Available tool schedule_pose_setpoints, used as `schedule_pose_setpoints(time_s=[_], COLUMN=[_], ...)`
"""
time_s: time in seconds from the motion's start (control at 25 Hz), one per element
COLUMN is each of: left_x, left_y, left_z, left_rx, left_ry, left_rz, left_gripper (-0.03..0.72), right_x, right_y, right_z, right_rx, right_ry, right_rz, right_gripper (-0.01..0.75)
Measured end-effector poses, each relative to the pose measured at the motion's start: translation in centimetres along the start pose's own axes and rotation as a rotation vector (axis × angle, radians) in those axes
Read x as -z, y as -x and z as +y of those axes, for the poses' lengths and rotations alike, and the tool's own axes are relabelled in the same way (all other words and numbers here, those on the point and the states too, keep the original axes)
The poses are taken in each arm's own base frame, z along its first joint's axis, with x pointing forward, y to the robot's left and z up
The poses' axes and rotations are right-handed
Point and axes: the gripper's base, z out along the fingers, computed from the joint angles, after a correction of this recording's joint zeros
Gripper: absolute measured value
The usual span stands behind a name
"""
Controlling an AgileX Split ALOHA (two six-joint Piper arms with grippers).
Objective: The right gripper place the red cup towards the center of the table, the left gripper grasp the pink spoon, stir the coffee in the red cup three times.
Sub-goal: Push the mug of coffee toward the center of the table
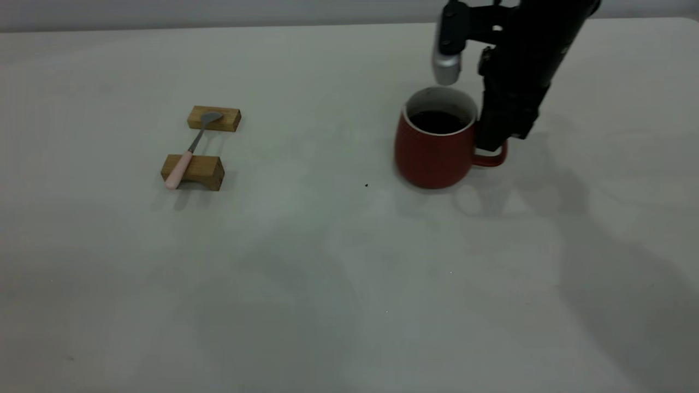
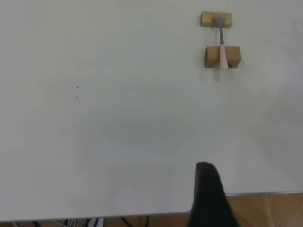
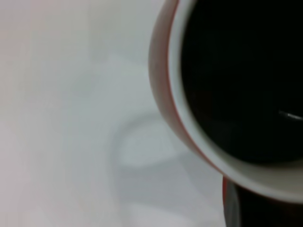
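The red cup (image 1: pixel 431 155) with dark coffee (image 1: pixel 437 121) in it stands right of the table's (image 1: pixel 327 262) middle, towards the back. My right gripper (image 1: pixel 493 143) comes down from above and is shut on the cup's handle. In the right wrist view the cup's rim (image 3: pixel 176 109) and the coffee (image 3: pixel 246 80) fill the right part of the frame. The pink spoon (image 1: pixel 192 147) lies across two wooden blocks at the left, bowl on the far one; it also shows as a small spoon (image 2: pixel 221 45) in the left wrist view. My left gripper (image 2: pixel 208 196) hangs at the table's edge, far from the spoon.
The far wooden block (image 1: pixel 226 120) and the near wooden block (image 1: pixel 205 170) hold the spoon off the tabletop. A tiny dark speck (image 1: pixel 366 185) lies left of the cup. Bare tabletop stretches between the blocks and the cup and across the whole front.
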Motion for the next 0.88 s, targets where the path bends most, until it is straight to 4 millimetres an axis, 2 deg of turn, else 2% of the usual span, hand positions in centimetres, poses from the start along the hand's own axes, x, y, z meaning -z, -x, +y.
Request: schedule_pose_setpoints(time_s=[0.44, 0.68, 0.8, 0.88], left_x=[0.0, 0.0, 0.0, 0.0], left_y=[0.0, 0.0, 0.0, 0.0], left_z=[0.0, 0.0, 0.0, 0.0], left_rx=[0.000, 0.000, 0.000, 0.000], left_ry=[0.000, 0.000, 0.000, 0.000], left_rz=[0.000, 0.000, 0.000, 0.000], left_gripper=[0.550, 0.550, 0.550, 0.550], right_x=[-0.9, -1.0, -1.0, -1.0], right_y=[5.1, 5.5, 5.5, 5.5], right_z=[2.6, 2.8, 2.8, 2.8], right_rx=[0.013, -0.033, -0.062, -0.073], right_ry=[-0.036, -0.038, -0.039, -0.044], right_rz=[-0.038, -0.044, -0.045, -0.047], right_gripper=[0.179, 0.191, 0.242, 0.312])
